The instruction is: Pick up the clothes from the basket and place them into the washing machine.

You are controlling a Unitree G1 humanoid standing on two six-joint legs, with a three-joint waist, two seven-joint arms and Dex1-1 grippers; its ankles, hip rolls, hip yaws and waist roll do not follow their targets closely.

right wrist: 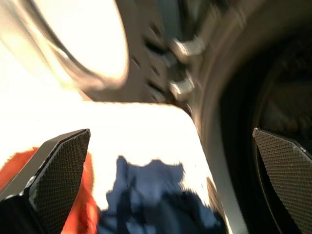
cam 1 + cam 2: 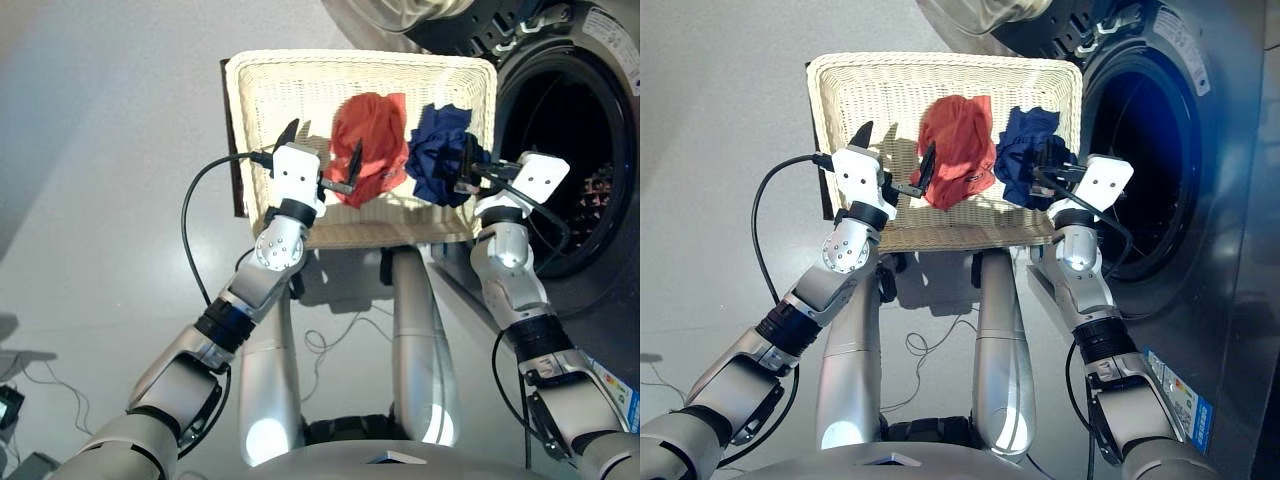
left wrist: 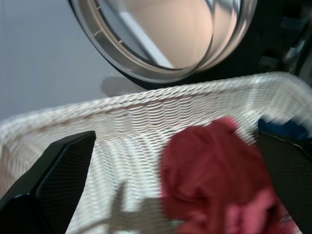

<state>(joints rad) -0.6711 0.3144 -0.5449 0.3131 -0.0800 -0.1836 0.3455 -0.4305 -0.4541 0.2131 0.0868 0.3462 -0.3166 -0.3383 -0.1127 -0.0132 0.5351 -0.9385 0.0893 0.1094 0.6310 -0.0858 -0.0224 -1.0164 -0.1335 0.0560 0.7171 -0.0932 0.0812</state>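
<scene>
The cream-white basket [image 2: 270, 90] stands ahead of me, just left of the washing machine [image 2: 600, 60]. An orange-red garment [image 2: 370, 145] lies bunched in its middle and a dark blue garment [image 2: 438, 150] lies to the right of it. My left gripper [image 2: 325, 140] hovers open over the basket's near left part, its right finger against the red garment's left edge. My right gripper [image 2: 468, 165] is open at the blue garment's right side, by the basket's right rim. The wrist views show the red garment [image 3: 219, 170] and the blue garment [image 1: 156, 195] between wide-apart fingers.
The washer's round porthole [image 2: 570, 150] gapes dark at the right, with perforated drum metal inside. Its glass door [image 2: 420, 15] swings open above the basket's far rim. Grey floor [image 2: 100, 150] lies to the left. A black cable [image 2: 195, 200] loops off my left wrist.
</scene>
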